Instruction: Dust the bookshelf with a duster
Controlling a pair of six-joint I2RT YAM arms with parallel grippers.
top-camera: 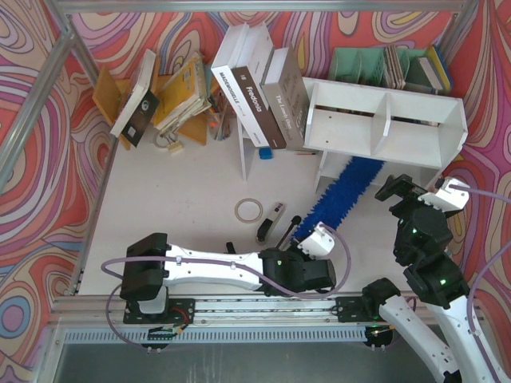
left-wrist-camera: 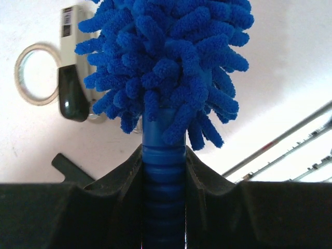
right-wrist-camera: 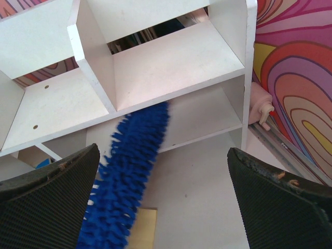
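The white bookshelf [top-camera: 383, 120] lies at the back right; it fills the top of the right wrist view [right-wrist-camera: 171, 62]. The blue fluffy duster [top-camera: 347, 191] runs from my left gripper [top-camera: 319, 239] up to the shelf's lower front edge. In the left wrist view the jaws are shut on the duster's ribbed blue handle [left-wrist-camera: 163, 176], the fluffy head [left-wrist-camera: 166, 57] above. In the right wrist view the duster head [right-wrist-camera: 129, 171], blurred, has its tip on the lower shelf board. My right gripper [top-camera: 419, 191] is open and empty, just right of the duster.
A tape ring [top-camera: 248, 210], a black-and-silver stick tool [top-camera: 269, 222] and a small black part [top-camera: 294, 225] lie left of the duster. Books [top-camera: 259, 88] lean beside the shelf. A green file organizer [top-camera: 383, 68] stands behind it, a wooden rack [top-camera: 160, 96] at back left.
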